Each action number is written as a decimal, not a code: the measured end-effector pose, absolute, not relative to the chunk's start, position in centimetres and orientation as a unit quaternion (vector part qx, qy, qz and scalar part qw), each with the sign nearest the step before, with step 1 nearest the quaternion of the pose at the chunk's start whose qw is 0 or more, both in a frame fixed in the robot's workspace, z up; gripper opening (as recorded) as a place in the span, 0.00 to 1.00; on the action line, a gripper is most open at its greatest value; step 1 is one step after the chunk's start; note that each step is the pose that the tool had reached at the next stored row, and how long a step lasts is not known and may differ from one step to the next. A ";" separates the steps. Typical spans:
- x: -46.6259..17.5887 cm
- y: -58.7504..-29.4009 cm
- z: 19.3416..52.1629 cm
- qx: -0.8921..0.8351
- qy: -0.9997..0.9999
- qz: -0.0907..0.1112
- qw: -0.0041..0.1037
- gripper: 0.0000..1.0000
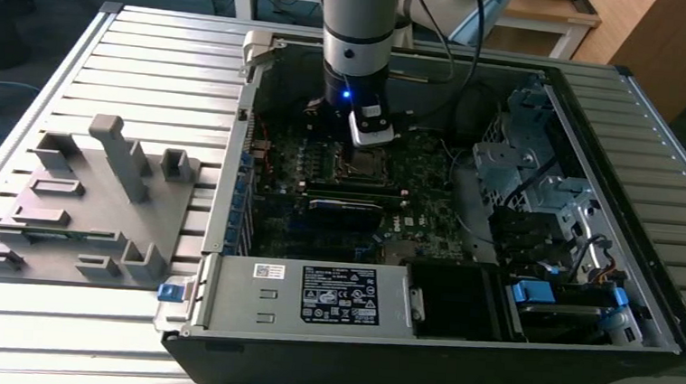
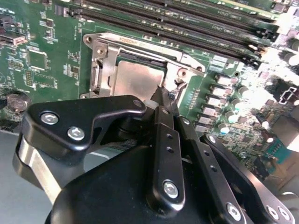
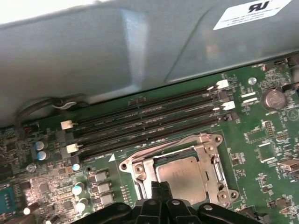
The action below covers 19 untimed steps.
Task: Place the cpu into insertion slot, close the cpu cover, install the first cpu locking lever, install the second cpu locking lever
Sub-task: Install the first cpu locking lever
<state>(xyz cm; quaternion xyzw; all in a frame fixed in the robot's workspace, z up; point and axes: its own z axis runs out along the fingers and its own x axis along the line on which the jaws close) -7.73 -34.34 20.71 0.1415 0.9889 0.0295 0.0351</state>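
Listing from largest to smallest:

Table: ribbed grey metal slats [image 1: 110, 58] carrying the whole setup.

Computer case: open black box [image 1: 427, 379] lying on its side; a grey metal power supply [image 1: 311, 294] with a printed label sits along its near edge in the exterior view.

Grey fixture: matte plastic tray [image 1: 76, 219] of upright blocks and posts, beside the case on the exterior view's left.

Arm: silver and black column [image 1: 357, 30] reaching straight down into the case.

Motherboard: green board [image 2: 42, 56] dotted with small parts; long black memory slots [image 3: 149, 119] run alongside the socket.

Gripper: black jointed metal links with bright screws [image 2: 164, 100]; its thin fingers appear pressed together at the tips, holding nothing, and the tips stand at the edge of the socket.

Insertion slot: square socket [image 3: 140, 170] with a silver metal rim, directly under the fingertips in both wrist views.

Cpu cover: thin silver frame [image 2: 100, 65] with a cut-out middle, lying flat over the socket.

Cpu: flat square chip [image 3: 184, 175] with a dull grey face, seated in the slot and showing through the cover's opening, just beside the fingertips.
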 end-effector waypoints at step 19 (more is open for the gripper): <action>-5.5 -34.3 20.5 0.139 0.989 0.029 0.034 0.10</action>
